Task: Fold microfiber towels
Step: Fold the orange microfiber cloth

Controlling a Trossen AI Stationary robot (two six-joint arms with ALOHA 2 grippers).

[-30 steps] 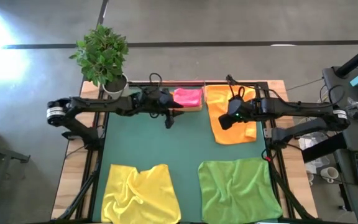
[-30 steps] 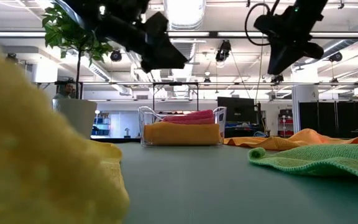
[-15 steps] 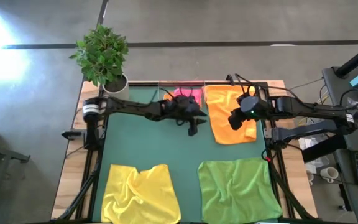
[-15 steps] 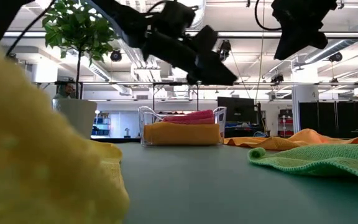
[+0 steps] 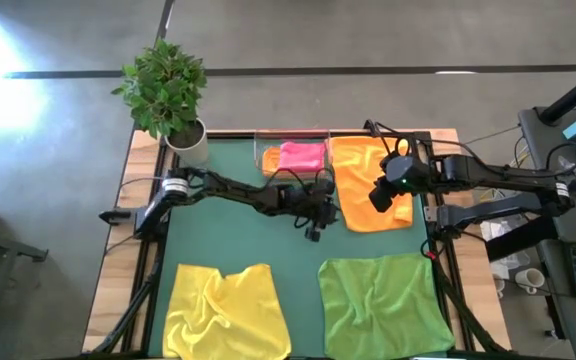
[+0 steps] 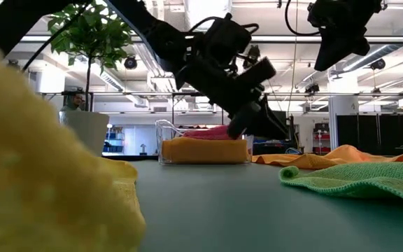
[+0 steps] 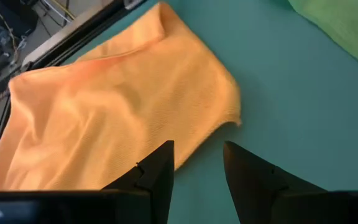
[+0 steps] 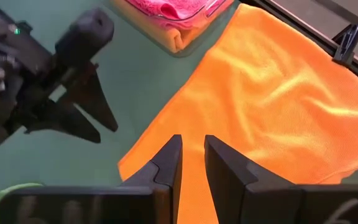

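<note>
Above the spread orange towel (image 5: 363, 190), the right gripper hovers, nearly closed; the left gripper (image 5: 314, 232) hovers beside the towel, fingers apart.

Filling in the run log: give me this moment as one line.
left gripper: open, above mat beside flat orange towel | right gripper: nearly closed, over same towel | pink towel: folded in tray | yellow, green: unfolded

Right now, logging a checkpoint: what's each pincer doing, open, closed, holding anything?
Left pincer: open, empty, at the spread orange towel's corner.
Right pincer: nearly closed, empty, above the same towel.
</note>
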